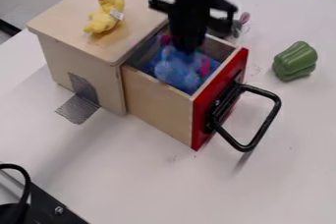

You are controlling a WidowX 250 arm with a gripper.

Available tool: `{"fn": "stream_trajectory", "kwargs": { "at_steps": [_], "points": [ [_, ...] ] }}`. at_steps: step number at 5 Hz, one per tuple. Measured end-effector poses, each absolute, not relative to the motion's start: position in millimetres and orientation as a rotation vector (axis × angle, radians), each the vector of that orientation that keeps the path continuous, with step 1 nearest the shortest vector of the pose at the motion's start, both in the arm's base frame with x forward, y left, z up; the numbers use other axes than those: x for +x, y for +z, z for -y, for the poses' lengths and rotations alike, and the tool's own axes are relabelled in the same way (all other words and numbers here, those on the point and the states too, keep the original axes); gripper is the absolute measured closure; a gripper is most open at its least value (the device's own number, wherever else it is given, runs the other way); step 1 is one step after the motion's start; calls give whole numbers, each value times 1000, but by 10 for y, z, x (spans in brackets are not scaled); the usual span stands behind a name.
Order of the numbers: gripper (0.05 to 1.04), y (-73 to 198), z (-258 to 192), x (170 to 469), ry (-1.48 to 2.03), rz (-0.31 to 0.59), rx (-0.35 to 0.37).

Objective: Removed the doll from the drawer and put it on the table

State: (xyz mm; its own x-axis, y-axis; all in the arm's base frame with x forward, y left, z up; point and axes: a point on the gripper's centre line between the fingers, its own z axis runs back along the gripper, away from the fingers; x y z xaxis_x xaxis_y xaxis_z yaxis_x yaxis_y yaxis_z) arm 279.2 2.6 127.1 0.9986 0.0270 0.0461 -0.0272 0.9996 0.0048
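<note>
Across the pale table [141, 171], a wooden box [56, 12] with its drawer [157, 102] pulled out toward the right. Hand [187, 47] points down into the drawer, just above or against the doll [176, 73], a blue, soft-looking figure with pink patches, lying inside. Contact between the two cannot be made out; whether the hand is spread or closed, cannot tell either.

Close quarters: drawer walls all round the doll, box edge near the hand on the left, red front panel [202, 112] to the right. Black looped handle [266, 121] juts from that panel over the table. Yellow plush bird [103, 19], orange beak, white tag, on the box top. Grey patterned strip [82, 101] runs from the box side down onto the table. Green toy pepper [295, 62] on the table, apart from the drawer, to its right. Just beyond the drawer, a greyish thing with pink bits [235, 27], partly covered by the hand; kind uncertain. Lower left corner: black equipment and cable [26, 181], cut off by the edge. Doll's outline blurred, its far part behind the hand.
</note>
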Motion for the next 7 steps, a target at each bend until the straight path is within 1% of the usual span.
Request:
{"fn": "stream_trajectory", "kwargs": {
  "at_steps": [1,2,3,4,5,6,7],
  "points": [
    [1005,1667,-71,2639,32,128,-23],
    [1005,1885,-150,2316,14,186,-48],
    [1005,1784,-188,1997,-11,182,-60],
    [1005,1542,-189,1737,-44,141,-41],
    [1005,1339,-202,1668,-55,157,-24],
    [1005,1127,-232,1693,-53,189,-4],
    [1005,884,-260,1718,-56,197,13]
  ]
}}
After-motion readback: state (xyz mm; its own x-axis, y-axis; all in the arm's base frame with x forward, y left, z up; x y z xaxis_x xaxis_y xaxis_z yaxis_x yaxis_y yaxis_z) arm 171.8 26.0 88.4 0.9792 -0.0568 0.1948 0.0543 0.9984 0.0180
